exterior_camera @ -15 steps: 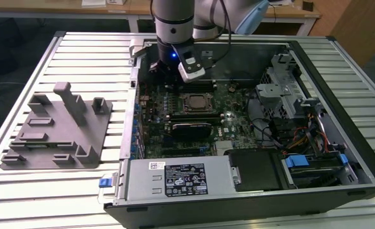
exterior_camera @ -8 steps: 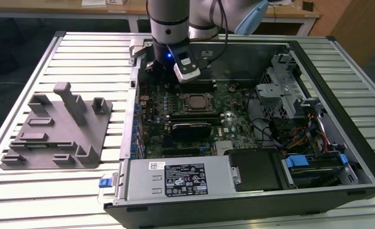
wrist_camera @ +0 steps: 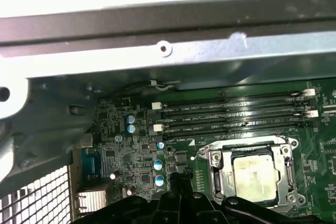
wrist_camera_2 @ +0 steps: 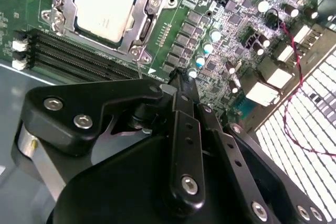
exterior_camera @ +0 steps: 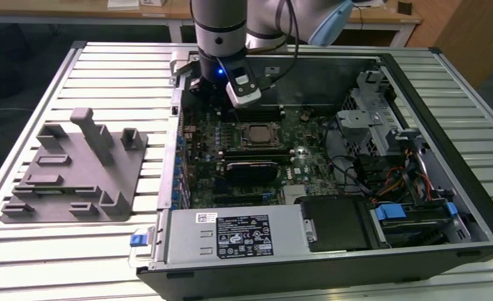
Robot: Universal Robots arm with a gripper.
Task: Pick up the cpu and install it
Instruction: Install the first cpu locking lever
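Cpu (wrist_camera_2: 102, 9), silvery plate up, seated within socket (wrist_camera_2: 144, 20) frame; gripper (wrist_camera_2: 181, 80) poised just beside socket, fingers (wrist_camera_2: 185, 129) drawn together, gripping nothing; hazard, as judged: closed tips could scrape motherboard (wrist_camera_2: 220, 61) parts near socket, or a skewed chip could bend contacts.

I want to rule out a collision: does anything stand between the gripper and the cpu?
Nothing visible does. The cpu lies in the socket frame with its top bare, and the gripper hangs beside that frame over the board, with open air between them.
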